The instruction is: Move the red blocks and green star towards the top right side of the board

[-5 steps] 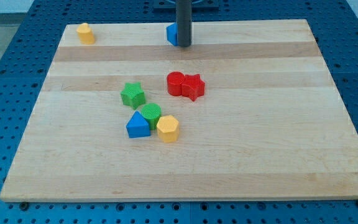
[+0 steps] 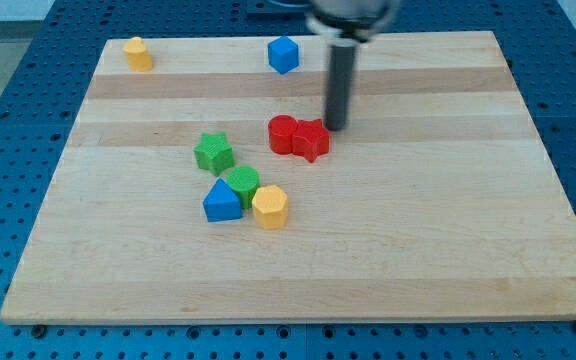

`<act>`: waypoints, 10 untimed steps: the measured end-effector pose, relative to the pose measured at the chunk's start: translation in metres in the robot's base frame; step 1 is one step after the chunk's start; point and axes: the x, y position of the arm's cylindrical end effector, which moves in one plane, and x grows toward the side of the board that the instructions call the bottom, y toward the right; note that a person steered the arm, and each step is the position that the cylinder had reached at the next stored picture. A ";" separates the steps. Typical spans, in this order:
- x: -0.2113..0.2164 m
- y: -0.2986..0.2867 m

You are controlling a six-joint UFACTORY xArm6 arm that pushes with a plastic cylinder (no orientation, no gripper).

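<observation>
just to the upper right of the red pair, my tip (image 2: 336, 127) is down on the wooden board (image 2: 418, 230) — a plain dark rod with nothing to open or close, gripping nothing. it sits close beside the red star-like block (image 2: 310, 139), at that block's upper right corner; whether it actually touches is too close to call from this view. the rod rises straight toward the view's top, and its upper part is blurred.

the red star-like block is pressed against a red round block (image 2: 283, 133) on its left, the two touching side by side near the middle of the board. over to the view's left of them, a little apart, the green star (image 2: 213, 153) stands on its own.

below the green star there's a tight cluster — a green round block (image 2: 242, 184) on top, a blue block with a triangular look (image 2: 222, 202) at its lower left and a yellow block with angled faces (image 2: 269, 207) at its lower right, all three touching or nearly so.

up along the top edge, a blue block (image 2: 283, 54) sits to the view's left of the rod, well apart from the tip. far off in the top left corner is a small yellow block (image 2: 137, 53), alone. around the board lies the blue perforated table (image 2: 8, 150).
</observation>
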 end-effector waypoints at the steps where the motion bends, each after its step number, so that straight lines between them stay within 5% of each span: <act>1: -0.007 -0.102; 3: 0.026 -0.181; 7: 0.096 -0.079; 9: 0.026 -0.043; 10: 0.032 -0.044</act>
